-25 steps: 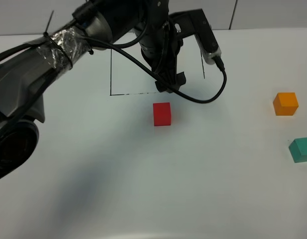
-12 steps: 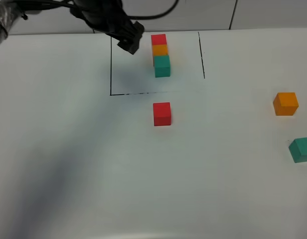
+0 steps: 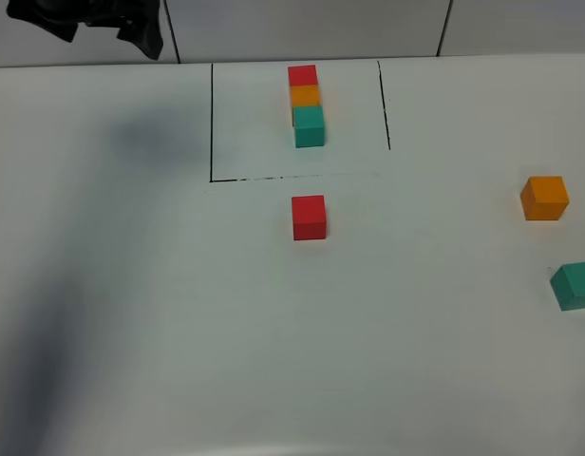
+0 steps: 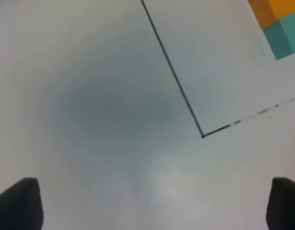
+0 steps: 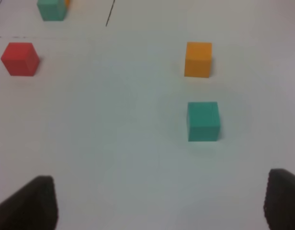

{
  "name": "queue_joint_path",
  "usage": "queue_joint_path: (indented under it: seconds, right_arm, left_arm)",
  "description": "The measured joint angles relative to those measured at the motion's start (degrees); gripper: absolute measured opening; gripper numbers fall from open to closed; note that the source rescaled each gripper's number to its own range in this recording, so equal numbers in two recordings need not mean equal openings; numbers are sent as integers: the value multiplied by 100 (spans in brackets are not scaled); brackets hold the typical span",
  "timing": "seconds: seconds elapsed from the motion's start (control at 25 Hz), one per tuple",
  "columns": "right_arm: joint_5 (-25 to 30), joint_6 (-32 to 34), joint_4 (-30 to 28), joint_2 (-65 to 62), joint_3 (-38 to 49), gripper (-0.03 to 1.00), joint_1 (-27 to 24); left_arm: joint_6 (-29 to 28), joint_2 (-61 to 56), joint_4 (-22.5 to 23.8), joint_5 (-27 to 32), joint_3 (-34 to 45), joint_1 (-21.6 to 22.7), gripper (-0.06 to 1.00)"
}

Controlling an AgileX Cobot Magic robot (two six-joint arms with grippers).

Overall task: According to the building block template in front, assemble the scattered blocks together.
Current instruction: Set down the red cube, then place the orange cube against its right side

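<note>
The building block template is a red, orange and teal row inside a black-lined rectangle at the back. A loose red cube sits just in front of that rectangle. A loose orange cube and a loose teal cube lie far right. My left gripper is open and empty above bare table near the rectangle's corner; its arm shows at the top left. My right gripper is open and empty, short of the teal cube, with the orange cube beyond it.
The black outline marks the template's area on the white table. A grey tiled wall runs along the table's back edge. The left arm casts a soft shadow on the left part of the table.
The left arm has pulled back from above the template to the far top-left corner, uncovering the template row. The cubes have not moved.
</note>
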Motion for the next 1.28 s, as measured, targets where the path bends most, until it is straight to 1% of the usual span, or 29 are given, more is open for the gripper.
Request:
queue_joint_path:
  seconds: [0.16, 0.32, 0.52, 0.6, 0.76, 0.88, 0.96, 1.28]
  right_arm:
    - [0, 0, 0, 0, 0, 75, 0]
    - [0, 0, 0, 0, 0, 75, 0]
    - [0, 12, 0, 0, 0, 75, 0]
    - [0, 22, 0, 0, 0, 75, 0]
    - [0, 22, 0, 0, 0, 75, 0]
    - [0, 22, -1, 0, 0, 75, 0]
    - [0, 22, -1, 0, 0, 75, 0]
    - [0, 22, -1, 0, 0, 75, 0]
  left_arm:
    - [0, -580, 0, -56, 962, 206, 96]
    - [0, -1356, 46, -533, 2148, 394, 96]
    - [10, -2520, 93, -1178, 3397, 387, 96]
    - [10, -2977, 93, -1330, 3841, 387, 96]
    - [-101, -3900, 93, -1464, 4571, 387, 96]
    - [-349, -4523, 93, -1544, 4974, 387, 96]
    - [-407, -4919, 87, -1595, 5198, 387, 96]
    - [-493, -6386, 46, -1635, 6252, 229, 90]
